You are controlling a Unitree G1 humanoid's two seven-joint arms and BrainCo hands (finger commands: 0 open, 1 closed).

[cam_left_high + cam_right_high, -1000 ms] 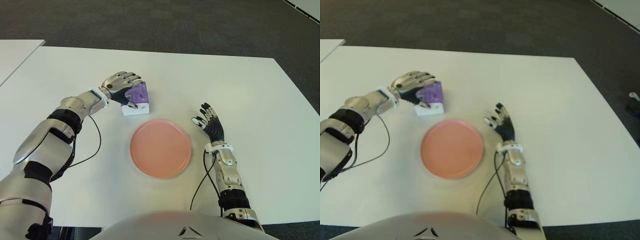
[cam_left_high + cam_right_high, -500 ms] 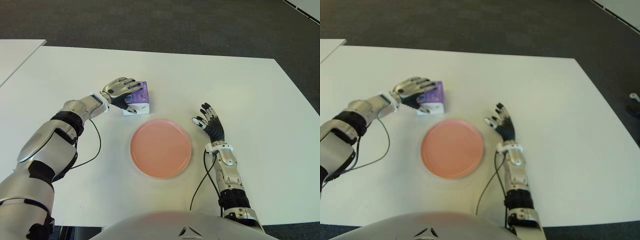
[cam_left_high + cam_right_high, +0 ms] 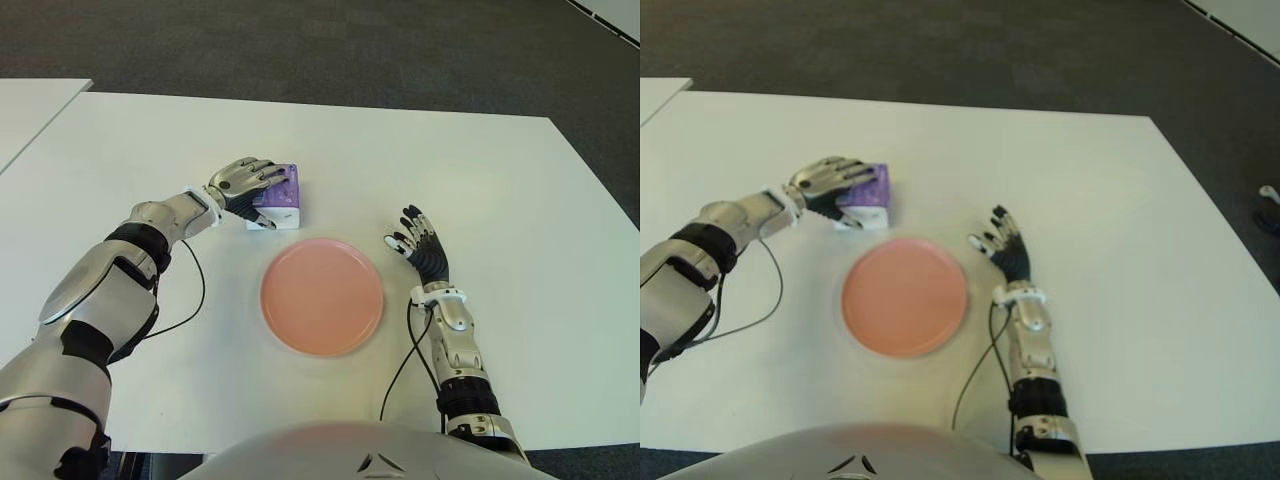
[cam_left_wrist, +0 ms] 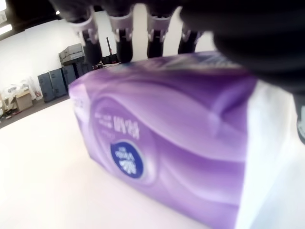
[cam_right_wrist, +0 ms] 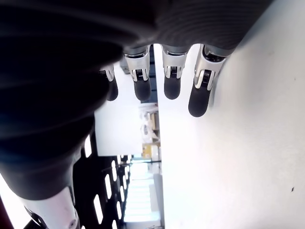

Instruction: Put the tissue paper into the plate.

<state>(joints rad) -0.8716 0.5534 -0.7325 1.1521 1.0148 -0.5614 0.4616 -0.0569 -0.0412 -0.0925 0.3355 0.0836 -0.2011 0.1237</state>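
I see my left hand point(image 3: 243, 180) draped over the purple tissue pack point(image 3: 277, 194), fingers open over it, not gripping; the pack sits on the white table point(image 3: 480, 170) just beyond the pink plate point(image 3: 321, 296). My right hand point(image 3: 420, 247) shows right of the plate, fingers spread, empty.

left hand point(image 3: 245, 181) covers tissue box point(image 3: 277, 199) left side; thumb contact unclear | box end cut off, wrist view

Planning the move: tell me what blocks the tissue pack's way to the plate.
Nothing visible does. The left hand rests over the tissue pack and only bare table separates it from the pink plate.
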